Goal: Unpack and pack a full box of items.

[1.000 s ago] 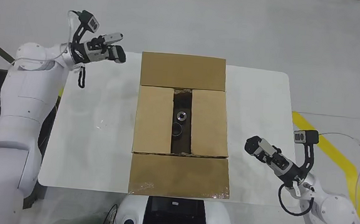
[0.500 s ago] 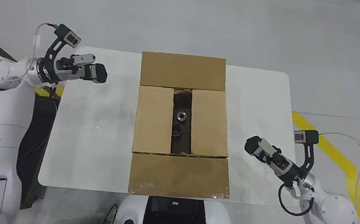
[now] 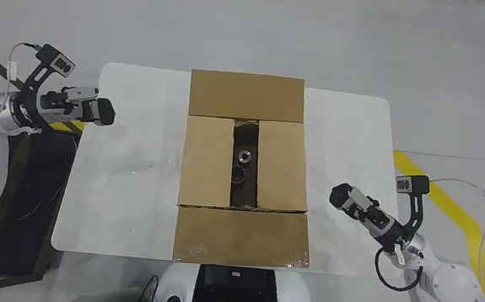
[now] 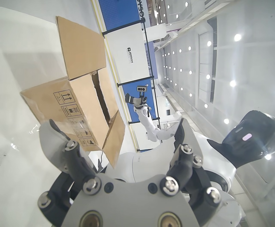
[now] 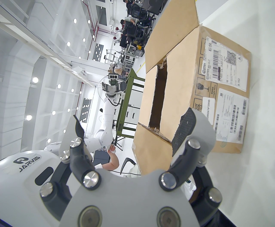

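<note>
A brown cardboard box (image 3: 243, 164) stands in the middle of the white table (image 3: 129, 202). Its far and near outer flaps lie folded out flat, and the two inner flaps leave a narrow gap. Through the gap I see two small dark round items (image 3: 243, 157), one with a metallic top. My left gripper (image 3: 103, 112) hangs open and empty at the table's left edge, well clear of the box (image 4: 86, 92). My right gripper (image 3: 338, 194) is open and empty over the table's right side, near the box's right wall (image 5: 214, 86).
Bare table surface lies on both sides of the box. A dark green-framed stand (image 3: 27, 212) sits just off the table's left edge. Yellow floor tape (image 3: 442, 195) runs past the right side.
My left arm has swung leftward and toward the near side, from above the table's far left corner to its left edge. The right arm and the box have not moved.
</note>
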Tool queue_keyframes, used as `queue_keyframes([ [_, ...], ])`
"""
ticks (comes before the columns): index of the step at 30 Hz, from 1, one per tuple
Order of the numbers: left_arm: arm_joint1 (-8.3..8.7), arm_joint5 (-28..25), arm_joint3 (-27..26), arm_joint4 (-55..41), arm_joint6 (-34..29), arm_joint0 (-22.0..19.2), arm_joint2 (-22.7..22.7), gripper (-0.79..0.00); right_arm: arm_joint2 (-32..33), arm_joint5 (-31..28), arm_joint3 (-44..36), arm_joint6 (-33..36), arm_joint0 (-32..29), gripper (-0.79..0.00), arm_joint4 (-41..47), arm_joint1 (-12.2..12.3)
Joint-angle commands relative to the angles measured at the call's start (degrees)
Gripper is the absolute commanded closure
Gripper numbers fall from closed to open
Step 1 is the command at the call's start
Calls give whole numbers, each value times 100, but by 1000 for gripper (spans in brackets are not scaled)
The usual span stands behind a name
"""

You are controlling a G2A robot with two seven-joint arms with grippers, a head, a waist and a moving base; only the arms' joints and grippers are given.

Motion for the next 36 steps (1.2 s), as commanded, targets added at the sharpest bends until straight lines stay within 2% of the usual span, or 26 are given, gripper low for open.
queue_keyframes([
  [1, 51, 38, 18, -143, 0, 19, 15, -785, 0, 0, 0, 0, 0, -785, 0, 0],
  [9, 58, 53, 14, -177, 0, 22, 24, -785, -1, 23, -4, -21, 9, -785, -8, -1],
  [15, 58, 53, 14, -177, 0, 22, 24, -785, -246, 526, -236, 28, 323, -785, -1, -13],
  [26, 58, 53, 14, -177, 0, 22, 24, -785, -1601, 1896, -265, 287, 1563, -785, -405, -110],
  [36, 58, 53, 14, -177, 0, 22, 24, -785, -2813, 2586, 168, 297, 2669, -785, -710, -294],
])
